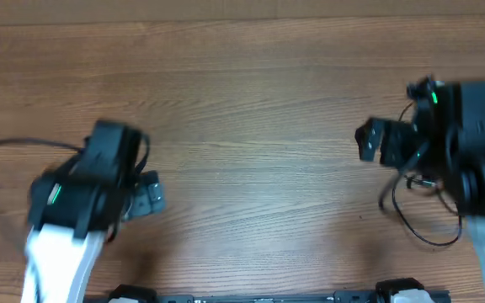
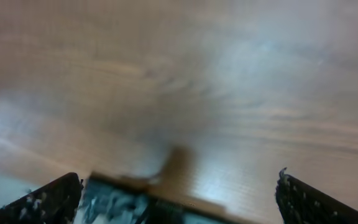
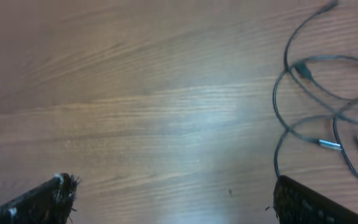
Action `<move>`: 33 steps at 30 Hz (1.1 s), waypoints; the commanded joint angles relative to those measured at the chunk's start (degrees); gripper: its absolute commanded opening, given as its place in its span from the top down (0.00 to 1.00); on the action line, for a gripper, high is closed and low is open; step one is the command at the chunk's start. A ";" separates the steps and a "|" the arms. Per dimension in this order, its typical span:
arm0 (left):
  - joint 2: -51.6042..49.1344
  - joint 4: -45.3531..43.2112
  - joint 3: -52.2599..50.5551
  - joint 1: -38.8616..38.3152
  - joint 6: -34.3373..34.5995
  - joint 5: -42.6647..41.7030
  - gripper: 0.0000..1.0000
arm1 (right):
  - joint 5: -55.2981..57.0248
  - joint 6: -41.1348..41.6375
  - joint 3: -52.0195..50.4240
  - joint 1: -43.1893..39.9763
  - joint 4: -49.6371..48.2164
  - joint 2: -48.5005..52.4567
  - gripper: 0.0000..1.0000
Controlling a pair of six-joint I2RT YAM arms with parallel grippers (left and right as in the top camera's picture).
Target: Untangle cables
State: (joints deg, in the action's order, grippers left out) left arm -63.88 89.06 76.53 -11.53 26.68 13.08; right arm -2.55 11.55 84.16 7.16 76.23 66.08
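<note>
My left end effector (image 2: 178,179) and right end effector (image 3: 173,181) are standing open, holding nothing. Cables (image 3: 329,144) are lying on the counter (image 1: 251,101).

The left gripper (image 2: 178,186) shows two dark fingertips (image 2: 48,199) spread wide at the lower corners. Above them lies the blurred wooden table (image 2: 216,81). A smeared dark strip (image 2: 123,202) sits low between them.
</note>
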 commanded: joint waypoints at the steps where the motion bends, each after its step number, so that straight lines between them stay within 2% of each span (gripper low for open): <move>1: 11.61 -3.48 -2.89 -0.13 0.46 0.31 0.01 | 0.57 0.50 -10.19 -0.04 -5.14 -11.08 0.00; 7: 29.49 -12.35 -10.97 -0.11 -1.38 -0.61 0.00 | 0.57 0.63 -20.81 -0.04 -8.63 -24.59 0.00; 12: 36.37 -13.99 -12.63 -0.11 -0.57 -1.14 0.00 | 0.55 0.61 -21.81 -0.04 -6.21 -27.06 0.00; 33: 37.00 -9.51 -12.63 -0.11 0.76 -1.29 0.00 | 0.55 0.63 -21.81 -0.04 -5.20 -26.69 0.00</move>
State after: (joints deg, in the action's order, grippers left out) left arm -27.27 79.44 64.18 -11.53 26.87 12.23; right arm -2.52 11.97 62.78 7.16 71.22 39.44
